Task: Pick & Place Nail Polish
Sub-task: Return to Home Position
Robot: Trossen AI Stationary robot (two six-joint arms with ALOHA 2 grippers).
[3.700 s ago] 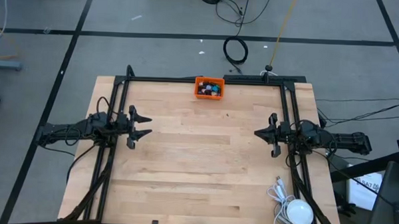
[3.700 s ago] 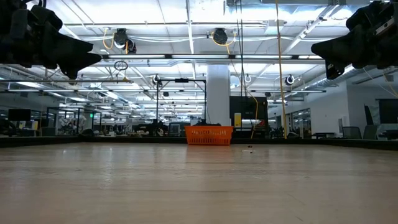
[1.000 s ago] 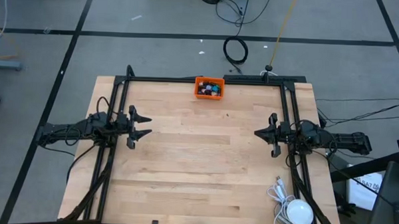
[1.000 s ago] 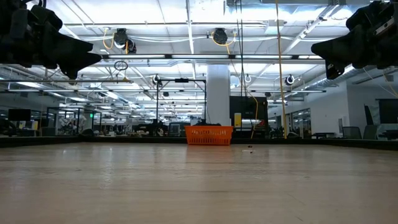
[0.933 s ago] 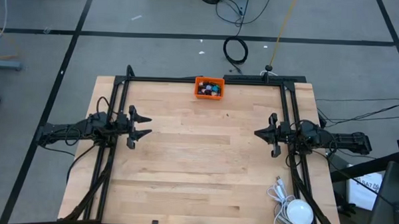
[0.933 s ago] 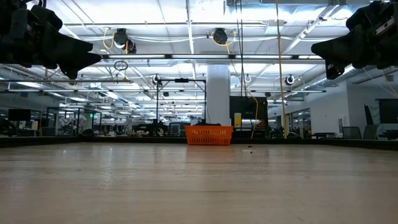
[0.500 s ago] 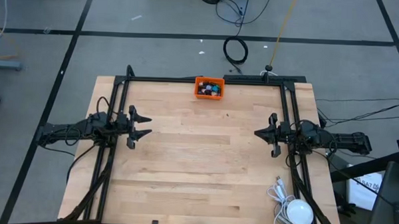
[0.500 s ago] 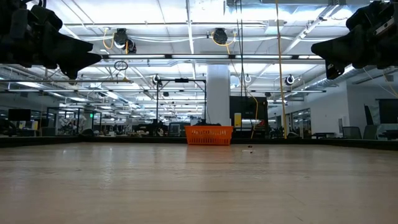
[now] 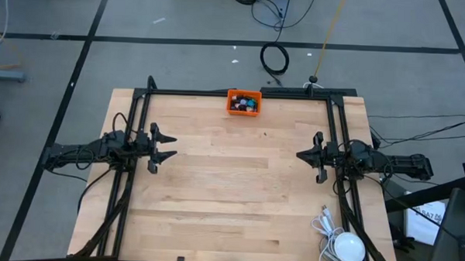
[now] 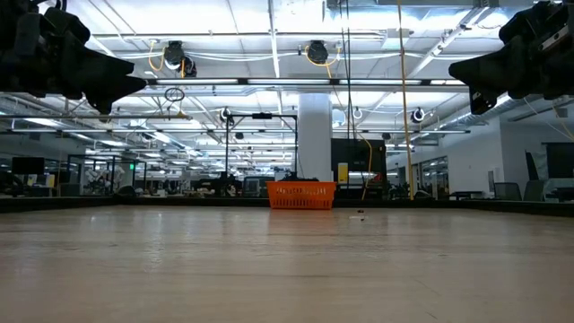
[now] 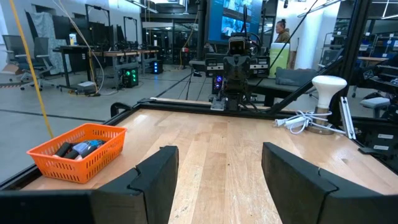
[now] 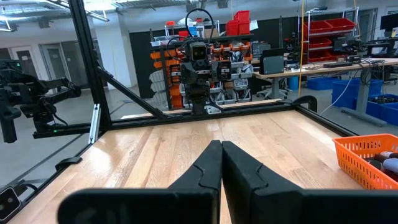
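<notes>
Several tiny nail polish bottles [image 9: 243, 104] in mixed colours lie in an orange plastic bin [image 9: 232, 94] at the middle of the table's far edge. The bottles also show in the left wrist view [image 11: 76, 149] and the right wrist view [image 12: 384, 163]. My left gripper [image 9: 171, 145] hovers open and empty over the table's left side, its fingers [image 11: 158, 177] spread wide. My right gripper [image 9: 299, 154] hovers shut and empty over the right side, its fingers [image 12: 211, 168] pressed together. The two grippers point toward each other, both well away from the bin.
A white lamp-like thing with a coiled white cable [image 9: 345, 245] lies at the table's near right corner. A tiny dark speck [image 9: 266, 133] lies on the wood in front of the bin. Black frame rails [image 9: 203, 92] run along the far edge and both sides.
</notes>
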